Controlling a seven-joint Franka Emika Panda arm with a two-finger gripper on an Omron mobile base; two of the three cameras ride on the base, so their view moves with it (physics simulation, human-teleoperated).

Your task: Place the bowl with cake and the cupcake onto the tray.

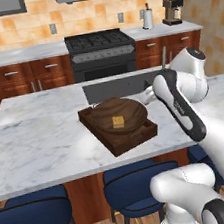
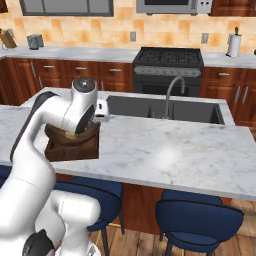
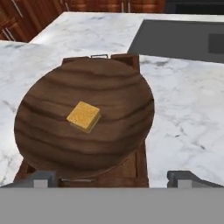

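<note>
Sitting on the tray [image 1: 138, 138], the bowl with cake [image 1: 117, 115] is covering most of the tray's width, its round dark-brown rim overhanging the tray's low walls in the hand view, where tray corners are showing past the bowl's far and near edges. A small yellow square cake piece [image 3: 83, 116] is lying flat inside the bowl, slightly off the bowl's centre. The tray is resting on the white marble bench [image 1: 38, 144], on the side of the sink [image 2: 165, 110] nearer the robot, with one tray corner lying close to the sink's near edge.

The jaws [image 3: 113, 178] are standing wide apart and released, grasping nothing; the two dark fingertips [image 3: 43, 178] are showing at the bottom of the hand view, spread on either side of the bowl's near rim and hanging above the tray without visible contact. In the left base view the white arm [image 1: 181, 104] is reaching from beside the tray toward the bowl, with the hand partly hidden behind the arm's own links. In the right base view the hand is blocking part of the bowl, with most of the brown tray showing beneath.

Cupcake: cannot tell its position from these views.

Blue stools [image 1: 137, 186] are standing under the bench edge below the tray.
</note>
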